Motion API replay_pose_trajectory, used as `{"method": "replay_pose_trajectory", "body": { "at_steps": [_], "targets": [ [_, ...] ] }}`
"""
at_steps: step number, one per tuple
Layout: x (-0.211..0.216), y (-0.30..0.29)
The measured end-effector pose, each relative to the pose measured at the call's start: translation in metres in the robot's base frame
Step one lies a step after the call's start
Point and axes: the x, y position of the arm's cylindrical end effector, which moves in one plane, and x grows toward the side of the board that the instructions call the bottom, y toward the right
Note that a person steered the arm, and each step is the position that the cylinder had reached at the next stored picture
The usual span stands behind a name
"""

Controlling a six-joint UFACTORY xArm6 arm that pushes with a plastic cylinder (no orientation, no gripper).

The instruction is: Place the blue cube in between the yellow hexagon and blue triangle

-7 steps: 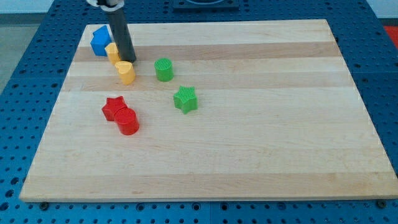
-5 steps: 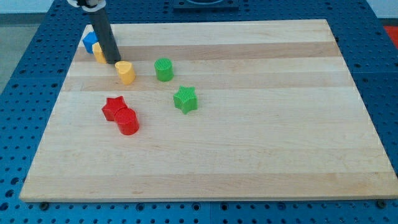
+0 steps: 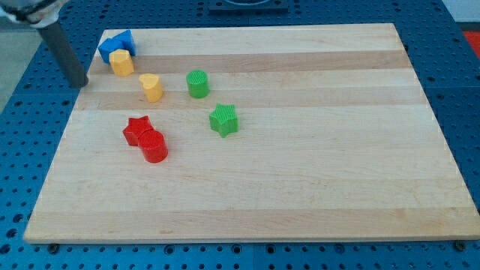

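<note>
Two blue blocks touch at the board's top left corner: one (image 3: pixel 108 51) on the left and one (image 3: pixel 124 38) up and to its right. I cannot tell which is the cube and which the triangle. The yellow hexagon (image 3: pixel 121 63) sits right below them and touches them. My tip (image 3: pixel 79 82) is to the left of this cluster, just off the board's left edge, and touches no block.
A second yellow block (image 3: pixel 151 87) lies down and right of the hexagon. A green cylinder (image 3: pixel 198 83) and a green star (image 3: pixel 223 119) lie further right. A red star (image 3: pixel 137 129) and a red cylinder (image 3: pixel 154 146) touch each other lower down.
My tip swept left from beside the yellow hexagon to past the board's left edge. The hexagon and the left blue block were shoved left toward the corner.
</note>
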Motion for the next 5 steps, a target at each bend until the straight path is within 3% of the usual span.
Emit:
{"method": "replay_pose_trajectory", "body": {
  "at_steps": [3, 5],
  "targets": [
    [-0.049, 0.0],
    [-0.058, 0.0]
  ]
}}
